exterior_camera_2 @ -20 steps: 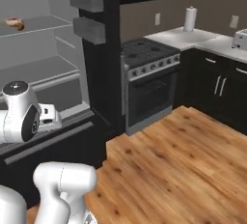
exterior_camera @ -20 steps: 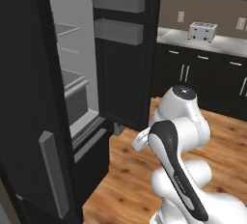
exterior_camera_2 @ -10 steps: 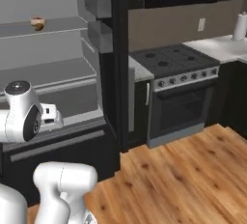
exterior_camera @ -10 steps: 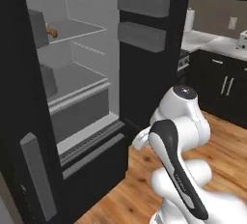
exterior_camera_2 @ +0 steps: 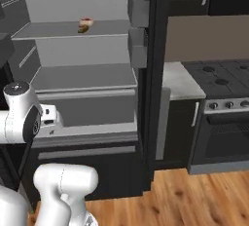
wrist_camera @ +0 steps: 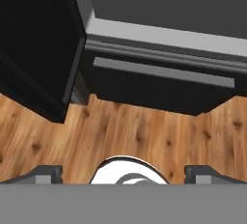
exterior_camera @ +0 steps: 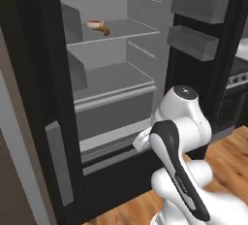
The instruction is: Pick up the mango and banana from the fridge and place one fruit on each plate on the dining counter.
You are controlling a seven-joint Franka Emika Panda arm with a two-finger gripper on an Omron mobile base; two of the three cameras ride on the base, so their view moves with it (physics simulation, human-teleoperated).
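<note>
The fridge [exterior_camera: 111, 78] stands open in front of the arm, its light grey inside bare on most shelves. On the upper shelf [exterior_camera: 121, 31] lies the banana [exterior_camera: 103, 30], small, curved and brown, touching a red-and-white piece [exterior_camera: 95, 24] just behind it; the right base view shows the same pair [exterior_camera_2: 85, 25] toward the middle of that shelf. The mango cannot be made out on any shelf. The lower shelf [exterior_camera_2: 85, 78] and the closed drawer [exterior_camera_2: 87, 109] below it carry nothing visible. Two grey bins [exterior_camera: 196, 23] hang on the open right door, near the shelf's right end. The left door [exterior_camera: 29, 122] stands open near the camera, with a grey handle [exterior_camera: 58, 163]. To the right of the fridge stand a dark cabinet with a pale top [exterior_camera_2: 182, 81] and a stove [exterior_camera_2: 221, 108]. The gripper [wrist_camera: 123, 172] points down at the wooden floor [wrist_camera: 120, 136] before the fridge's base, well below the fruit; its fingertips [wrist_camera: 46, 174] stand wide apart with nothing between them. The arm's white elbow [exterior_camera: 186, 117] sits low before the drawer, not blocking the upper shelf.
</note>
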